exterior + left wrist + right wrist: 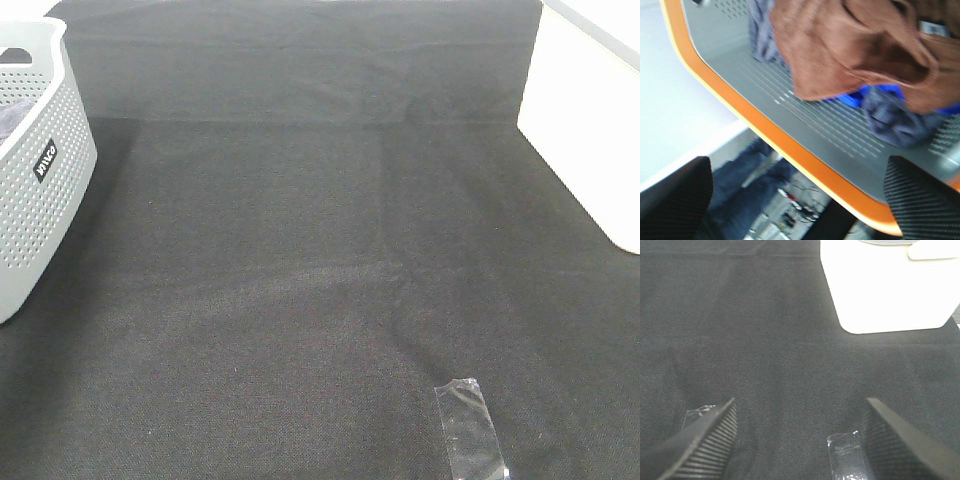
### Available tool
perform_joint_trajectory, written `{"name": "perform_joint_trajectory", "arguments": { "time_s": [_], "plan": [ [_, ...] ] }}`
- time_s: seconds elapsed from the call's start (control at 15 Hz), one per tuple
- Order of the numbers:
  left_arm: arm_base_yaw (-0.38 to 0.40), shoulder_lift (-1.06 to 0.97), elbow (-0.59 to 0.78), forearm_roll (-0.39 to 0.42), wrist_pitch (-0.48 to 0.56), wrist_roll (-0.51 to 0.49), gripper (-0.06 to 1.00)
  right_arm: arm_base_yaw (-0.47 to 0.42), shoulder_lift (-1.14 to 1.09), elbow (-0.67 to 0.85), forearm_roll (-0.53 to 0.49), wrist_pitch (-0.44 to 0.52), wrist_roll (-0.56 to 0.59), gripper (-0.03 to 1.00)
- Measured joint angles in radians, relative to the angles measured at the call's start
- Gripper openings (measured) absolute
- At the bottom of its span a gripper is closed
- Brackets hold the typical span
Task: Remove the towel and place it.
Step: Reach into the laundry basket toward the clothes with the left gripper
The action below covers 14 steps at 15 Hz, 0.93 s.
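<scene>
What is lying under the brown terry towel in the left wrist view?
A greyish crumpled cloth and something bright blue stick out beneath the brown terry towel, on a grey slotted surface. Their covered parts are hidden.

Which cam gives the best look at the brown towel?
Left wrist: the towel lies bunched in an orange-rimmed grey container, over greyish cloth and blue cloth, filling much of the frame. Exterior high and right wrist show none of it.
</scene>
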Motion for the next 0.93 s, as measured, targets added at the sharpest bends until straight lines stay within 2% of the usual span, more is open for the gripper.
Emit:
{"name": "perform_joint_trajectory", "arguments": {
  "time_s": [0.13,0.33,0.47,0.53,0.6,0.67,0.8,0.93],
  "plan": [
    [0.0,0.055,0.0,0.023,-0.054,0.016,0.87,0.0,0.0,0.0,0.0,0.0,0.0,0.68],
    [0.006,0.131,0.0,0.024,-0.057,0.061,0.86,0.0,0.0,0.0,0.0,0.0,0.0,0.68],
    [0.048,0.164,0.0,-0.02,-0.057,0.098,0.86,0.0,0.0,0.0,0.0,0.0,0.0,0.68],
    [0.082,0.176,0.0,-0.07,-0.057,0.136,0.86,0.0,0.0,0.0,0.0,0.0,0.0,0.68],
    [0.12,0.194,0.0,-0.161,-0.056,0.224,0.86,0.0,0.0,0.0,0.0,0.0,0.0,0.68],
    [0.127,0.21,0.0,-0.204,-0.059,0.275,0.86,0.0,0.0,0.0,0.0,0.0,0.0,0.68],
    [0.129,0.256,-0.001,-0.234,-0.067,0.307,0.85,0.0,0.0,0.0,0.0,0.0,0.0,0.68],
    [0.129,0.284,-0.014,-0.205,-0.072,0.314,0.85,0.0,0.0,0.0,-0.001,0.0,0.0,0.68]
  ]
}}
